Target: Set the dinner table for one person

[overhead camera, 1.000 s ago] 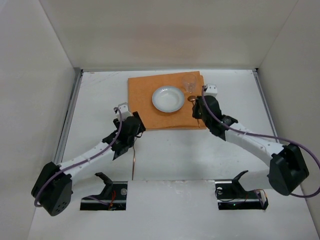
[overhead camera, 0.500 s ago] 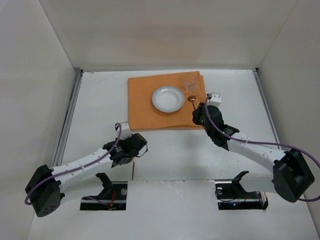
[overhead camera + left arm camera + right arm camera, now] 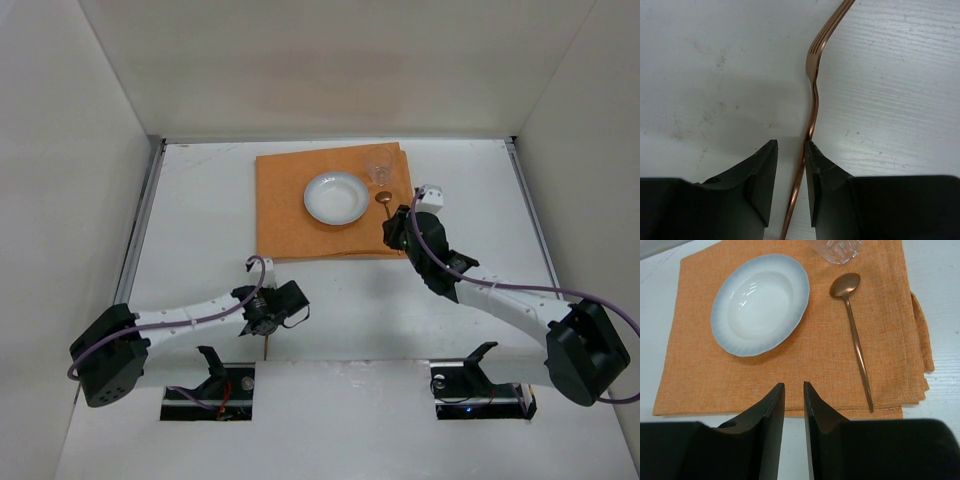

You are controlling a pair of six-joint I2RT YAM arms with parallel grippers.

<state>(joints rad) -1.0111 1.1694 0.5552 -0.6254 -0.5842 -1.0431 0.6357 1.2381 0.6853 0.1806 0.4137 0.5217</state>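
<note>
A copper fork (image 3: 813,75) lies on the white dinner table (image 3: 200,200) near its front edge, and a short piece of it shows in the top view (image 3: 266,346). My left gripper (image 3: 791,145) is low over it, open, with the fork handle between the jaws close to the right finger (image 3: 815,165); in the top view it is at the front (image 3: 268,322). A white bowl-like plate (image 3: 760,302), a copper spoon (image 3: 855,335) and a clear glass (image 3: 838,249) rest on an orange cloth (image 3: 805,365). My right gripper (image 3: 794,386) is narrowly open and empty above the cloth's near edge.
Metal rails (image 3: 143,220) run along the table's sides and white walls enclose it. Two black stands (image 3: 210,385) sit at the near edge by the arm bases. The plate (image 3: 335,198), glass (image 3: 379,165) and spoon (image 3: 386,200) cluster at the back centre.
My left arm has swung back toward the near edge and come down over the fork. My right gripper has barely moved and is still near the spoon, which stays on the cloth.
</note>
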